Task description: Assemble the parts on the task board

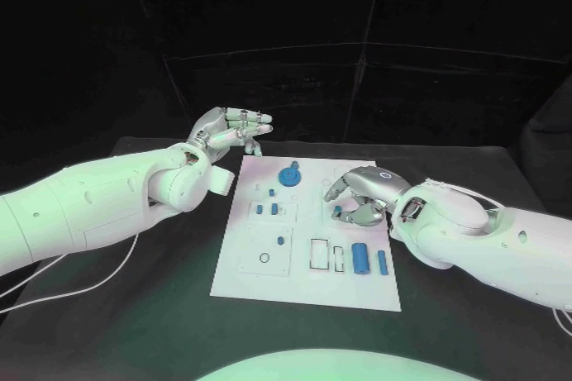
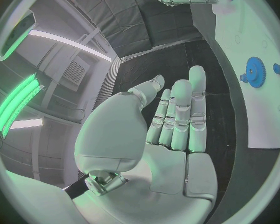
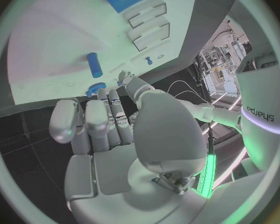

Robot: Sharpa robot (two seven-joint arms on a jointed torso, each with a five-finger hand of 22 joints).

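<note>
The white task board [image 1: 256, 275] lies in the middle of the black table. A blue gear [image 1: 290, 178] stands near its far edge, also seen as the gear [image 2: 255, 72] in the left wrist view. Two small blue pieces [image 1: 269, 207] sit mid-board, and blue cylinders [image 1: 360, 257] lie near the right edge. My left hand [image 1: 226, 131] is raised beside the board's far left corner, fingers apart and holding nothing. My right hand [image 1: 358, 197] hovers over the board's right middle with fingers bent down; its palm [image 3: 124, 134] shows nothing held. A blue cylinder [image 3: 94, 64] lies beyond its fingertips.
Empty slots [image 1: 321, 253] and a small ring [image 1: 264, 256] mark the board's near half. A thin white cable [image 1: 89, 286] trails over the table at the left. Black table [image 1: 143, 331] surrounds the board.
</note>
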